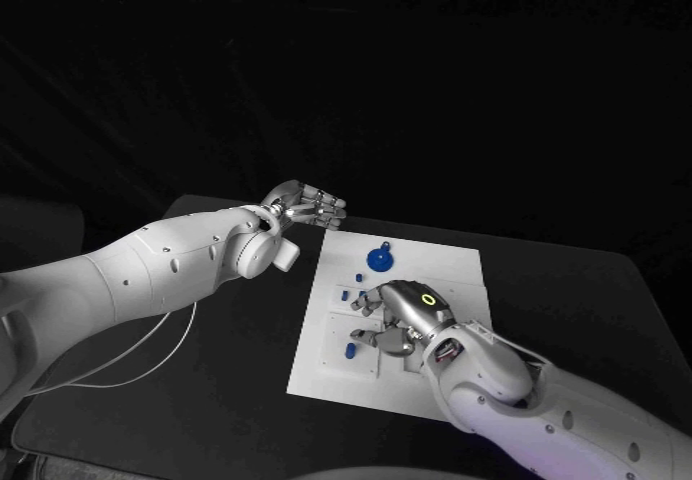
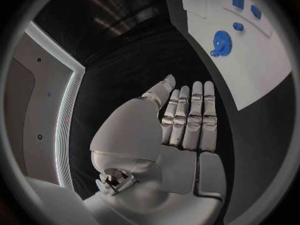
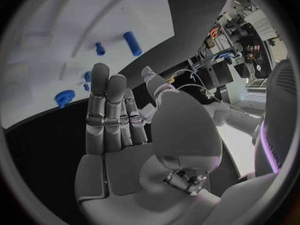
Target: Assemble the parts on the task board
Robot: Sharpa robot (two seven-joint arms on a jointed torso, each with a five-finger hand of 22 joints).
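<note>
The white task board lies in the middle of the black table. A blue gear stands near its far edge, with small blue parts down its left side. My right hand hovers over the board's middle, fingers curled and holding nothing. From that wrist I see the board, a blue cylinder, a peg and the gear. My left hand is off the board's far left corner, empty, fingers extended side by side. Its wrist view shows the gear and the board.
Bare black table surrounds the board on all sides. A thin white cable hangs under my left arm over the table's left part.
</note>
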